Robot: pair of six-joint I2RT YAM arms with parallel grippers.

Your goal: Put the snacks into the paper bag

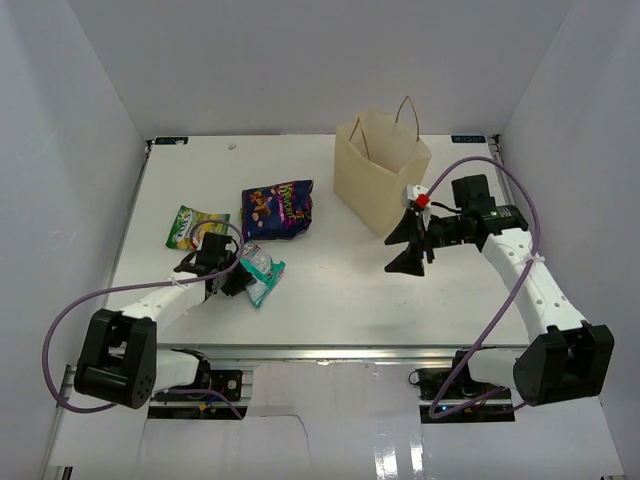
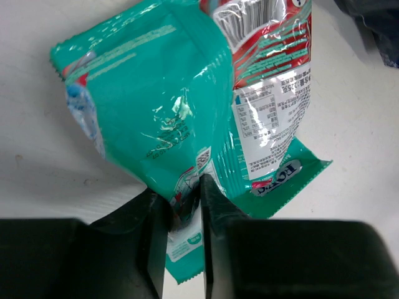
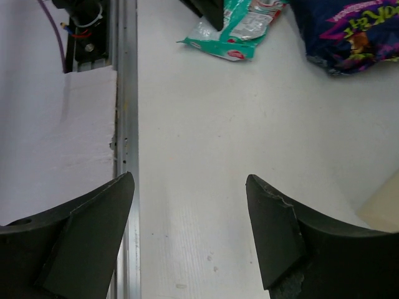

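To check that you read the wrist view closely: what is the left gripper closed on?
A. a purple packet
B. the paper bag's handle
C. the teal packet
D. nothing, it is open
C: in the left wrist view, the left gripper has its fingers pinched together on an edge of the teal packet.

Left arm (image 1: 160, 300) and right arm (image 1: 530, 280) share white links, black joints and purple cables (image 1: 46, 350); the right end effector (image 3: 190, 184) is black.

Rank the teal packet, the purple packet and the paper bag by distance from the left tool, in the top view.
1. The teal packet, clamped in the left tool.
2. The purple packet, beyond it, mid-table.
3. The paper bag, far back right.
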